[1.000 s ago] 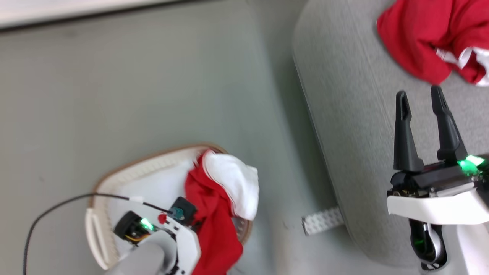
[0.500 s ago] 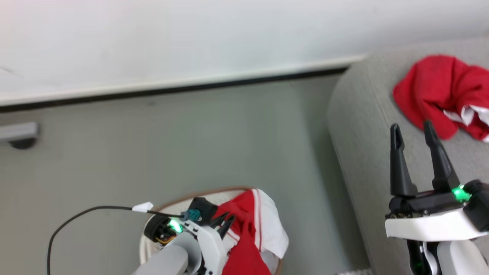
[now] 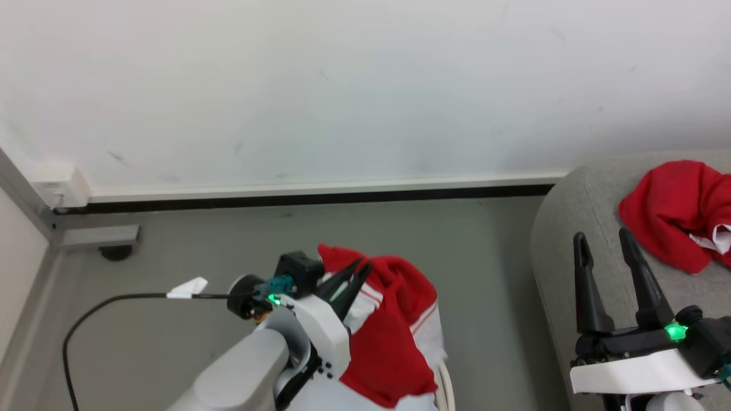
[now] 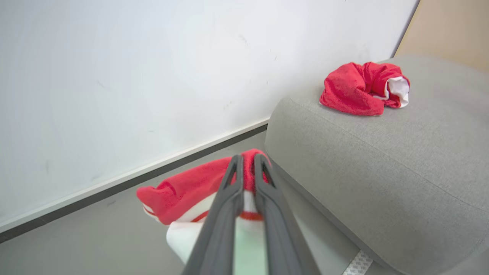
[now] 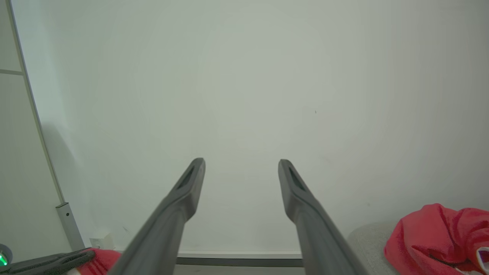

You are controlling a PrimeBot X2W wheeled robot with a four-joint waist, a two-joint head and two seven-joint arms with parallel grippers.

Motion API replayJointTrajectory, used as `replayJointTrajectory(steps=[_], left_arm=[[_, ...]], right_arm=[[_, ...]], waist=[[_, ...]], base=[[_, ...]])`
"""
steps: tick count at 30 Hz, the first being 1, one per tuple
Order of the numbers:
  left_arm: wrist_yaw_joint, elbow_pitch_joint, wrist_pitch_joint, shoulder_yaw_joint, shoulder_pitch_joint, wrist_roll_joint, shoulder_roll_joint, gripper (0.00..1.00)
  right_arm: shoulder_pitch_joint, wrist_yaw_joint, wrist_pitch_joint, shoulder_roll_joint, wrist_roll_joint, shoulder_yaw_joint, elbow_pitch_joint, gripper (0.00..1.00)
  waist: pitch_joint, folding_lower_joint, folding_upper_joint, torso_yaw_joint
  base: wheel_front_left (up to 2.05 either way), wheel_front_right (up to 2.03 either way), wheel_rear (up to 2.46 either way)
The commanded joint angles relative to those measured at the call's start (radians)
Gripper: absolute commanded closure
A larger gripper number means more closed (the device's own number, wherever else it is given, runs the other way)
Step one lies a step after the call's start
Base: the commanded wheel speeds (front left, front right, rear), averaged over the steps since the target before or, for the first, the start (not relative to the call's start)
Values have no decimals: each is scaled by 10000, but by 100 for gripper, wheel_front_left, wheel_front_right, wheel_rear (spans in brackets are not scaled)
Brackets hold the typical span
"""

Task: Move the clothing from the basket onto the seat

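Two garments: the held garment (image 3: 394,342) hangs pinched in the left gripper (image 3: 363,265) at lower centre; the loose garment (image 3: 674,211) lies on the seat (image 3: 557,240) at the right edge; the right gripper (image 3: 602,235) is spread and empty.

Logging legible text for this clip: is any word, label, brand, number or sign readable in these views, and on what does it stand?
None can be read.
The red fabric garment with white trim, held in the left pincer, shows stripes but no lettering.
The crumpled red garment on the light grey upholstered seat shows no print.
The small white tag on the black cable is too small to read.
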Motion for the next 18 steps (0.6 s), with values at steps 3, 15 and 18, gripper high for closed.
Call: replayJointTrajectory(steps=[3, 15, 18], left_arm=[[182, -764, -20, 360, -43, 145, 286, 100], [1045, -3538, 355, 1369, -568, -314, 1037, 100], [1239, -4163, 567, 1515, -603, -389, 1227, 100]], right_arm=[[175, -22, 7, -16, 31, 139, 69, 0], [346, -22, 8, -15, 204, 1017, 405, 0], [341, -22, 7, -15, 242, 1333, 495, 0]], waist=[[-249, 2, 0, 190], [-543, 2, 0, 382], [-553, 2, 0, 431]], base=[[0, 0, 0], [0, 0, 0], [0, 0, 0]])
